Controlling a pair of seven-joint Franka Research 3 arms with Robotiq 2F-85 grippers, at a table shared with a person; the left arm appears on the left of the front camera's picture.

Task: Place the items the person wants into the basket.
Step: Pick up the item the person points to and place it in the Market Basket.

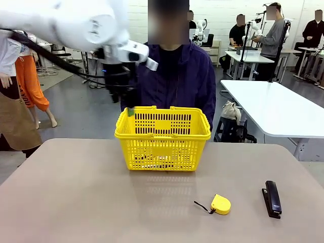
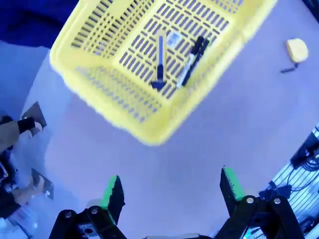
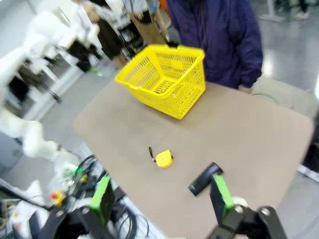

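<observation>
The yellow basket (image 1: 162, 136) stands at the table's far middle, in front of the person (image 1: 174, 76) in a dark jacket. On its floor lie three slim items: a utility knife (image 2: 160, 57), a white marker (image 2: 188, 69) with a black cap, and a thin black pen (image 2: 200, 46) close beside the marker. My left gripper (image 1: 127, 107) hangs open high up by the basket's near left corner, nothing between its green pads (image 2: 112, 189). My right gripper (image 3: 160, 196) is open and empty too, high over the table's near right side, far from the basket (image 3: 164, 79).
A round yellow tape measure (image 1: 220, 204) and a black stapler (image 1: 272, 198) lie on the near right of the table (image 1: 76, 202). Both also appear in the right wrist view, the tape measure (image 3: 163, 158) left of the stapler (image 3: 204, 179). A white table (image 1: 278, 109) stands behind at right.
</observation>
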